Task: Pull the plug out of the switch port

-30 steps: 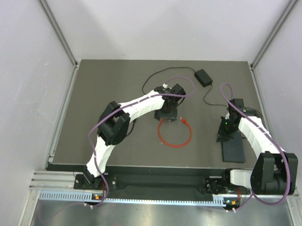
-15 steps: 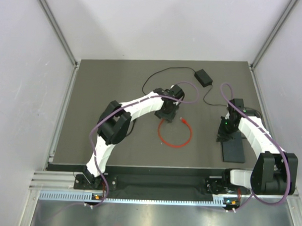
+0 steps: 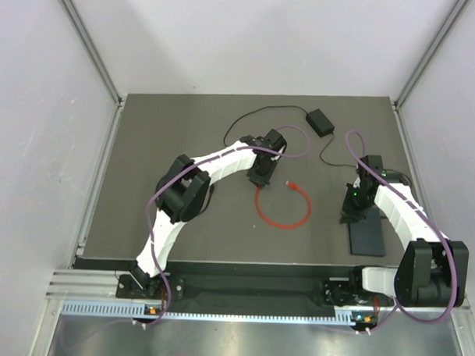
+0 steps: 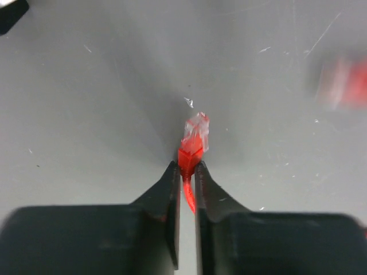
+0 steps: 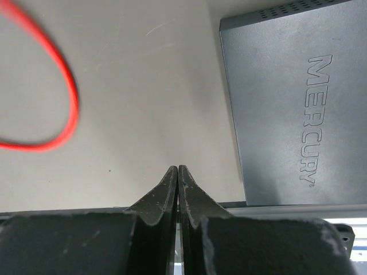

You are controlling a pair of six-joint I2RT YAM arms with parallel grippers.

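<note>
The plug (image 4: 195,133) is being clenched at its red boot between the left fingers (image 4: 171,175), near the counter's (image 3: 184,129) middle, well apart from the black switch box (image 3: 368,233). The right fingers (image 5: 171,176) are being pressed together, empty, just beside that box.

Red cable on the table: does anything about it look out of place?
Yes. The thin red cable loop lies loose, neither end in the flat matte black switch box. The left fingers pinch it just behind its clear plug, away from that box.
</note>
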